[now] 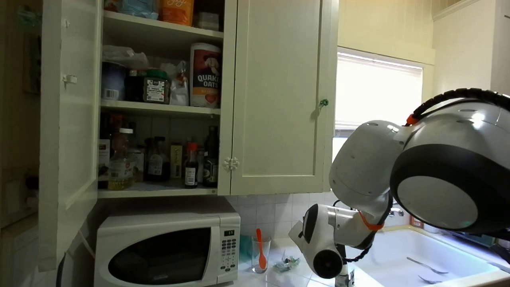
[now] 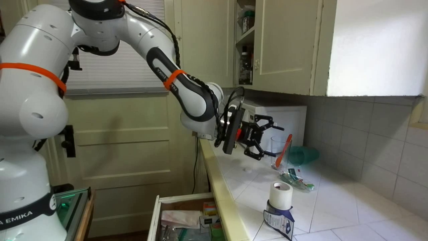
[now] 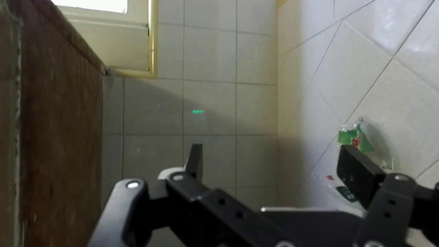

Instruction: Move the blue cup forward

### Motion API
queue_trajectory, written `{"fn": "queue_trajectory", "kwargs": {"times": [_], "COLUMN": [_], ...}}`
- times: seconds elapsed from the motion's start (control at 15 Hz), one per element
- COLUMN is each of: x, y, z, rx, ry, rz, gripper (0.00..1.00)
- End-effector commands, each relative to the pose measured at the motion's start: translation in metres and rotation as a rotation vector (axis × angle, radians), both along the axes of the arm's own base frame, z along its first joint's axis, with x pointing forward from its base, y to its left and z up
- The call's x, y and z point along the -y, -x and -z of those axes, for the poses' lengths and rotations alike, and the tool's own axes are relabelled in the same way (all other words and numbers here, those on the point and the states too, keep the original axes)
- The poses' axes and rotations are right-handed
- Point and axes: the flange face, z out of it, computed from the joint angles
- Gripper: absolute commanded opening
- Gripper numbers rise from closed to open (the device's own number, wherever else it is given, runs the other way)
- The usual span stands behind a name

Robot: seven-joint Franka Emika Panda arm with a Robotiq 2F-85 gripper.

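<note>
While tape (image 2: 281,195) and pouch (image 2: 280,222) stand nearest on the surface (image 2: 334,197) in an exterior view, the part that matters is farther back. Packet (image 2: 297,180) next, lying near the glass (image 2: 278,147). Claw (image 2: 277,141) hangs above the surface, spread wide, pinching nothing; wrist view agrees, aimed at the wall (image 3: 209,106), packet off to its side. Just past the claw: glass, upright, spoon (image 2: 283,152) leaning inside. Then cup (image 2: 303,155): on the surface, just beside the glass on the wall side, looks tipped over, long axis roughly toward the wall, so about the way the claw points. Microwave (image 2: 292,122) farthest. Key relation: cup is ahead of the claw, lower, over toward the microwave, with the glass between them in both exterior views. My read: grasp not begun; next move wants a drop plus a sideways shift around the glass. Main risk, knocking the glass. Cup can't be made out clearly in wrist view.
</note>
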Motion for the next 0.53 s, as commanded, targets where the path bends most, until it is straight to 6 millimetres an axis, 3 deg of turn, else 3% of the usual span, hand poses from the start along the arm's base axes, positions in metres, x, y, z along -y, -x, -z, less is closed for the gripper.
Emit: {"fn": "queue_trajectory", "kwargs": {"times": [0.0, 0.13, 0.2, 0.33, 0.47], "x": [-0.009, -0.006, -0.041, -0.035, -0.018], "y": [0.005, 0.013, 0.015, 0.029, 0.045], "z": [0.016, 0.028, 0.042, 0.053, 0.058], "rx": [0.043, 0.084, 0.109, 0.163, 0.181], "ry": [0.054, 0.098, 0.138, 0.135, 0.027], "rz": [-0.183, -0.295, -0.287, -0.296, -0.233], "gripper": [1.0, 1.0, 1.0, 1.0, 1.0]}}
